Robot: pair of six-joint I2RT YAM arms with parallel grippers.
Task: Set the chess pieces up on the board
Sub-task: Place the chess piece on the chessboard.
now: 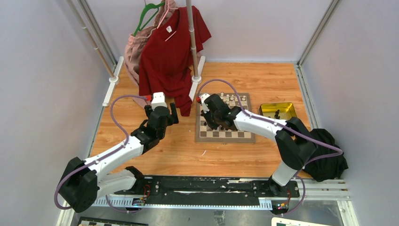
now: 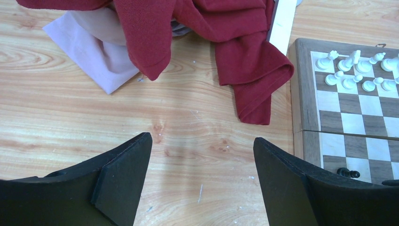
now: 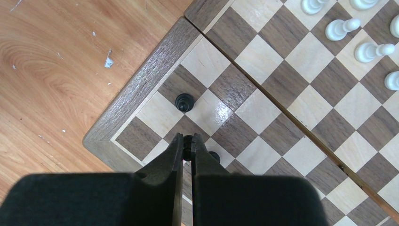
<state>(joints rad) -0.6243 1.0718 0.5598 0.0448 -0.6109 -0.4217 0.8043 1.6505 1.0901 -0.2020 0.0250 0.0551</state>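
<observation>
The board (image 1: 226, 134) lies on the wooden table right of centre. Several white chess pieces (image 3: 342, 28) stand in its far rows (image 2: 350, 70). My right gripper (image 3: 188, 141) hovers over the board's near-left corner, shut on a small black piece (image 3: 187, 139) at its fingertips. A black pawn (image 3: 184, 101) stands on a square just beyond, and another black piece (image 3: 215, 156) peeks out beside the right finger. My left gripper (image 2: 202, 140) is open over bare table left of the board (image 2: 306, 94), holding nothing. In the top view it (image 1: 170, 114) sits near the red shirt's hem.
A red shirt (image 1: 171, 52) and a pink garment (image 1: 136, 47) hang from a rack (image 1: 192, 42) at the back and drape onto the table (image 2: 244, 56). A gold tray (image 1: 277, 110) with dark pieces sits right of the board. A black cloth (image 1: 329, 160) lies at the right edge.
</observation>
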